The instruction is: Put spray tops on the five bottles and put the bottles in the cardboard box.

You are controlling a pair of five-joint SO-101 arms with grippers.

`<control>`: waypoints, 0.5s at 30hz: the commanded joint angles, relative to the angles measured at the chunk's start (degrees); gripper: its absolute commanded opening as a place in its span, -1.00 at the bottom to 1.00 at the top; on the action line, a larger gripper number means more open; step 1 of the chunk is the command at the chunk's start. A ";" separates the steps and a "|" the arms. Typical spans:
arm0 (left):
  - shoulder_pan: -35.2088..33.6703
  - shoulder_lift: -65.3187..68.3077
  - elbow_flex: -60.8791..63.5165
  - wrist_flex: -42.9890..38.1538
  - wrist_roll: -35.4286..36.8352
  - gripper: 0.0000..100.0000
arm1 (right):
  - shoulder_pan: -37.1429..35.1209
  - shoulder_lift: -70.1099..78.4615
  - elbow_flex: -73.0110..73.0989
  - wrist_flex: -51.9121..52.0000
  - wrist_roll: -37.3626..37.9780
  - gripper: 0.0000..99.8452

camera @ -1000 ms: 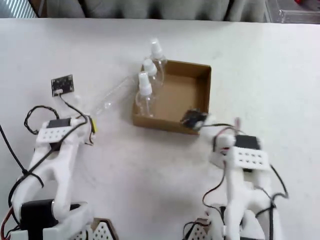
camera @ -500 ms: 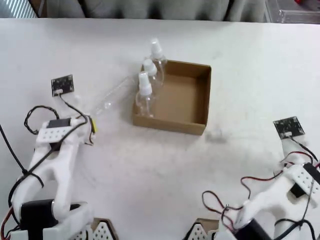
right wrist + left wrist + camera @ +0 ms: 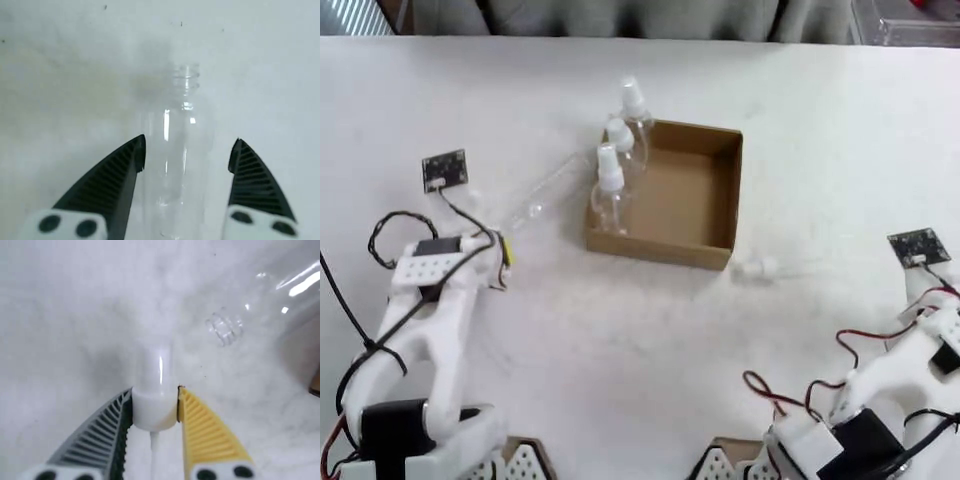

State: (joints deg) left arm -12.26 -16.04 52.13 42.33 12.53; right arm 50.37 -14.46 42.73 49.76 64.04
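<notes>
**Arm and Gripper Status**

Your left arm (image 3: 420,330) extends forward from its base at the near left, with the wrist turned toward the centre. The left gripper (image 3: 155,400) is clamped: its grey and yellow fingers press both sides of a spray top (image 3: 154,415). Your right arm (image 3: 895,380) is folded low at the near right corner. The right gripper (image 3: 188,150) points downward, its black fingers spread wide apart.

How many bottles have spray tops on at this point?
3, standing in a row by the left wall of the cardboard box: far bottle, middle bottle, near bottle. None seems hidden.
</notes>
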 commanded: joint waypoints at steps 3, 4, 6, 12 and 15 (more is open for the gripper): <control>0.22 -2.24 -0.18 -0.97 -0.44 -0.96 | 0.22 -0.31 -8.26 6.29 0.79 -0.52; 0.22 -2.24 -0.18 -0.97 -0.44 -0.96 | 0.22 -0.31 -9.23 7.16 0.97 -0.52; 0.22 -2.24 -0.18 -0.97 -0.44 -0.96 | 0.22 -0.31 -10.64 9.45 3.34 -0.49; 0.22 -2.24 -0.18 -0.97 -0.44 -0.96 | -0.48 0.22 -10.81 13.23 5.80 -0.45; 0.22 -2.24 -0.18 -0.97 -0.44 -0.96 | -0.66 2.24 -10.37 13.23 5.80 -0.45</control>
State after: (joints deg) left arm -12.26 -16.04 52.13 42.33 12.53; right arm 50.37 -12.88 34.11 62.42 69.14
